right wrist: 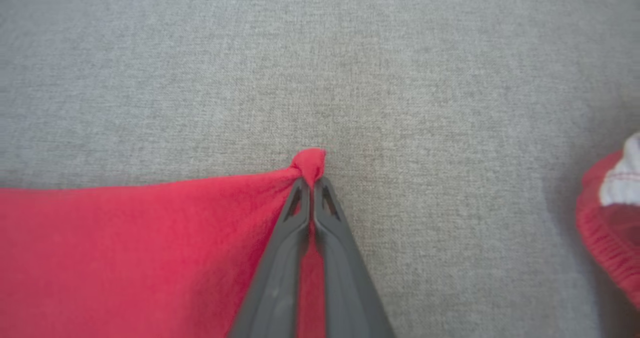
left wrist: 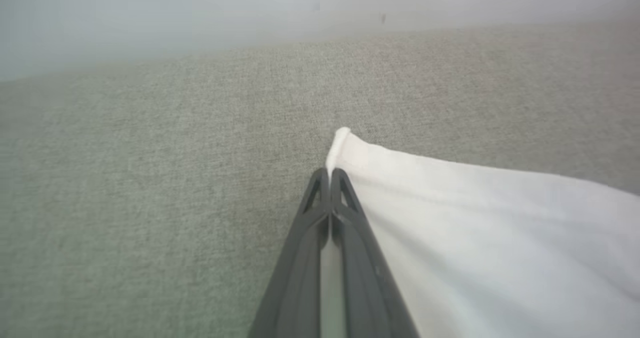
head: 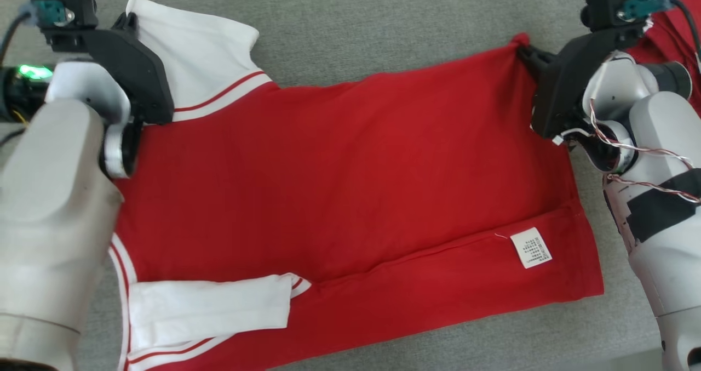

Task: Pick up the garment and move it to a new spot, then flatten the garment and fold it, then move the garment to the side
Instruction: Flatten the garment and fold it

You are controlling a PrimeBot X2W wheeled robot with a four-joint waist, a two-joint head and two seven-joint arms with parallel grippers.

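The garment (head: 339,168) lies flat on the grey surface (head: 383,20) with its long axis running 9 to 3 o'clock, white sleeves toward 9 and hem toward 3; the body is red, with a care label (head: 531,247) at 4. My left tool (head: 130,21) is clenched on the far white sleeve (head: 202,58) at 10, and my right tool (head: 523,52) is pinching the hem corner at 2. A second red garment (head: 665,36) sits bunched past 2 o'clock, apart from the first.
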